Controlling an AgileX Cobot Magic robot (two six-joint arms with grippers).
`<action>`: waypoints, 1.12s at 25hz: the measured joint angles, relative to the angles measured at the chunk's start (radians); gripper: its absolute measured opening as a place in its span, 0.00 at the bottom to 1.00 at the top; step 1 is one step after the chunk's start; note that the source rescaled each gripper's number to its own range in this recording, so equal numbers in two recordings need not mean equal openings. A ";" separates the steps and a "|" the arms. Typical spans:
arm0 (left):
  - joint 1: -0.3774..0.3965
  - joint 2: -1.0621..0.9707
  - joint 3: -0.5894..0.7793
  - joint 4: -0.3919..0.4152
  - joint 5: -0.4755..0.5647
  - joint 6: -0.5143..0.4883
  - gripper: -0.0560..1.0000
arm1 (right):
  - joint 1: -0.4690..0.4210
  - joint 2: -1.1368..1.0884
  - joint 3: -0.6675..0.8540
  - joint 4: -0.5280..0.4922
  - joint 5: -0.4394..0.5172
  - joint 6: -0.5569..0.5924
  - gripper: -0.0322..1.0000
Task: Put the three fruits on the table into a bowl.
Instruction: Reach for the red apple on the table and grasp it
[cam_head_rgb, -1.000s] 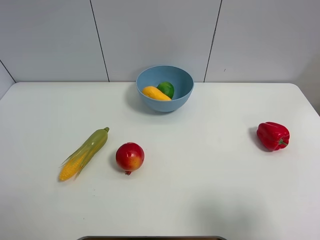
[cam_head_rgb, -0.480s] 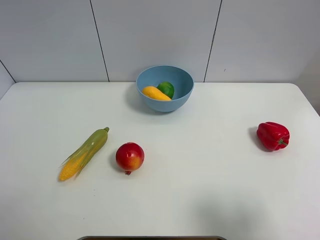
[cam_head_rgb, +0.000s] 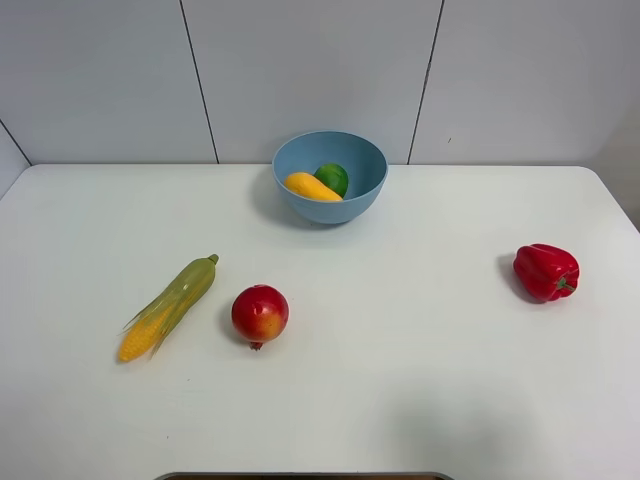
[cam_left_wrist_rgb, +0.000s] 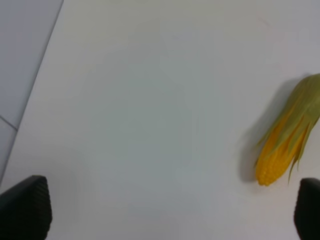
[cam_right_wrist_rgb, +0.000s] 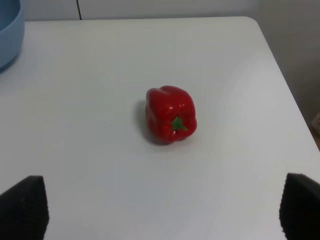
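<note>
A light blue bowl (cam_head_rgb: 330, 176) stands at the back middle of the white table (cam_head_rgb: 400, 330). Inside it lie a yellow mango (cam_head_rgb: 311, 187) and a green lime (cam_head_rgb: 332, 178). The round red fruit with a yellow blush (cam_head_rgb: 260, 314) rests on the table left of centre. Neither arm shows in the high view. My left gripper (cam_left_wrist_rgb: 170, 212) is open, its fingertips (cam_left_wrist_rgb: 25, 207) wide apart over bare table, nothing between them. My right gripper (cam_right_wrist_rgb: 162, 210) is open too, fingertips (cam_right_wrist_rgb: 22, 207) far apart and empty. The bowl's rim (cam_right_wrist_rgb: 10, 37) shows at the edge of the right wrist view.
A green-husked corn cob (cam_head_rgb: 168, 306) lies left of the red fruit, also seen as the corn cob (cam_left_wrist_rgb: 287, 150) from the left wrist. A red bell pepper (cam_head_rgb: 545, 271) sits near the right edge; the pepper (cam_right_wrist_rgb: 171, 113) lies ahead of my right gripper.
</note>
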 joint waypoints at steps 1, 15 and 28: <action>0.000 0.045 -0.025 -0.010 -0.011 0.022 1.00 | 0.000 0.000 0.000 0.000 0.000 0.000 0.85; -0.151 0.500 -0.217 -0.058 -0.156 0.197 1.00 | 0.000 0.000 0.000 0.000 0.000 0.000 0.85; -0.531 0.905 -0.392 0.021 -0.097 0.204 1.00 | 0.000 0.000 0.000 0.000 0.000 0.000 0.85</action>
